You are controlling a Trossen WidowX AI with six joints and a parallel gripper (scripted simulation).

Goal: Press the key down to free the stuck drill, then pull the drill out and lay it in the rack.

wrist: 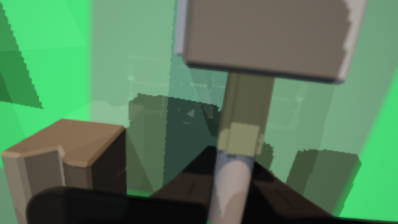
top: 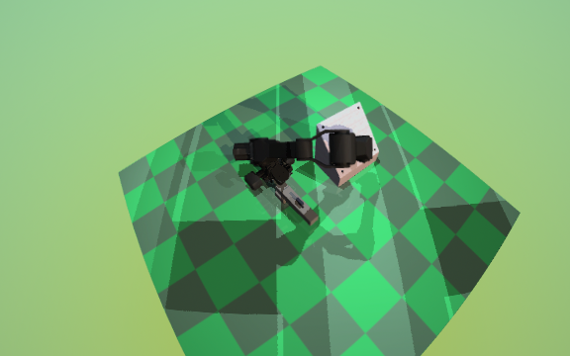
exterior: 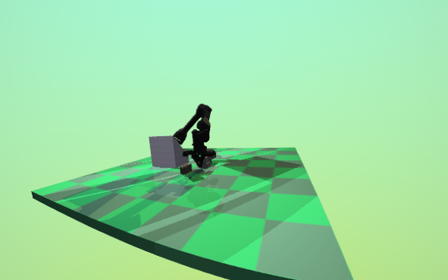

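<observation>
My gripper (exterior: pixel 199 165) (wrist: pixel 222 155) points down, low over the mat, with its fingers shut on the drill's pale grey shaft (wrist: pixel 231 182). Above the fingers in the wrist view, the drill's yellowish part reaches the end of the grey-brown block (top: pixel 310 218) (exterior: pixel 208 161) (wrist: pixel 267 40). Whether its far end is still inside is hidden. A small dark piece, apparently the key (top: pixel 298 202), shows on the block's top in the top view. The notched brown block, apparently the rack (exterior: pixel 185 169) (wrist: pixel 75 142), stands left of the fingers in the wrist view. The arm hides it in the top view.
A large pale box (top: pixel 346 119) (exterior: pixel 162 152) with small dark dots at its corners stands under the arm's base, close to the rack. The checkered green mat (top: pixel 364 297) (exterior: pixel 224 229) carries everything, with shadows across it. The arm arches over from the box.
</observation>
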